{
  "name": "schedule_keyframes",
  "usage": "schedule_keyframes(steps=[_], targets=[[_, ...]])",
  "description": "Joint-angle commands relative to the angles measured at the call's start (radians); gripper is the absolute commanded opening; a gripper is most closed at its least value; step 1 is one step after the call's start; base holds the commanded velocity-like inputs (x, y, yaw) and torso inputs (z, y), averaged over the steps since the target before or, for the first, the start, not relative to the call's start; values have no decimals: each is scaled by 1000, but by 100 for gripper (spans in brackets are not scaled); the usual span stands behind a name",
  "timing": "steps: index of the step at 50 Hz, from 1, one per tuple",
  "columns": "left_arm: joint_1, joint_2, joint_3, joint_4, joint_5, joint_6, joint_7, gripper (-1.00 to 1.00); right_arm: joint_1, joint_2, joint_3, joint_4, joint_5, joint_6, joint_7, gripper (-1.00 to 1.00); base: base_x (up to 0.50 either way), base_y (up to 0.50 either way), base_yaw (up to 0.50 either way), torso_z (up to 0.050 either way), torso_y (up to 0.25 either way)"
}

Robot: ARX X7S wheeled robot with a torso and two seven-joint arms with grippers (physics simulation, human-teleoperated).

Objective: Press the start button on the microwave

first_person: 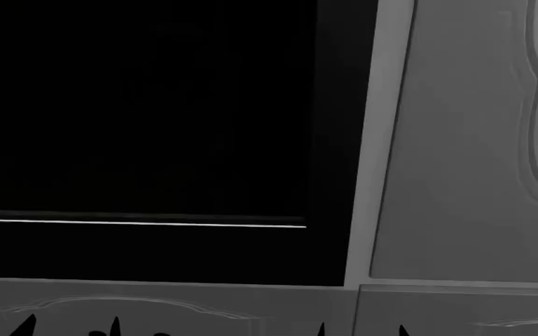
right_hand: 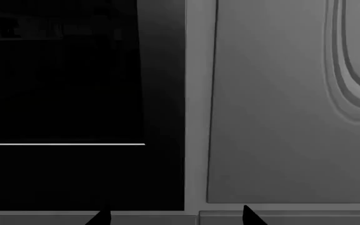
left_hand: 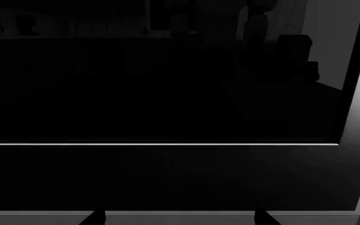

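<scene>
The microwave [first_person: 138,112] is a large black appliance that fills the left of the head view. A thin bright line [first_person: 138,222] runs along the lower edge of its door pane. Its plain black side strip [first_person: 335,140] shows no readable button. The microwave also fills the left wrist view [left_hand: 155,93] and the left part of the right wrist view [right_hand: 55,84]. My left gripper [left_hand: 180,220] is open and empty, close before the door's lower edge. My right gripper [right_hand: 175,219] is open and empty, close before the side strip [right_hand: 161,93]. Only the fingertips show.
A grey cabinet door [first_person: 475,140] with raised curved moulding stands right of the microwave, past a grey frame post [first_person: 377,140]. More grey moulded cabinet fronts [first_person: 157,308] run below the microwave. The cabinet door also shows in the right wrist view [right_hand: 280,117].
</scene>
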Motion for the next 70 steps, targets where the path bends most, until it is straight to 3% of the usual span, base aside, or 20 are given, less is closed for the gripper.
schedule_keyframes(steps=[1, 29, 47, 70], targets=[[1, -39, 45, 6, -39, -4, -45, 100, 1, 22, -28, 0, 22, 0, 28, 100, 0, 0, 0, 0, 0], [9, -84, 79, 5, -67, 13, -113, 100, -13, 75, -94, -18, 70, -29, 91, 100, 0, 0, 0, 0, 0], [13, -100, 98, 20, -101, 4, -134, 100, -12, 93, -115, -22, 113, -46, 97, 100, 482, 0, 0, 0, 0], [7, -121, 120, 15, -124, 7, -158, 100, -18, 116, -140, -41, 145, -61, 122, 100, 51, 0, 0, 0, 0]])
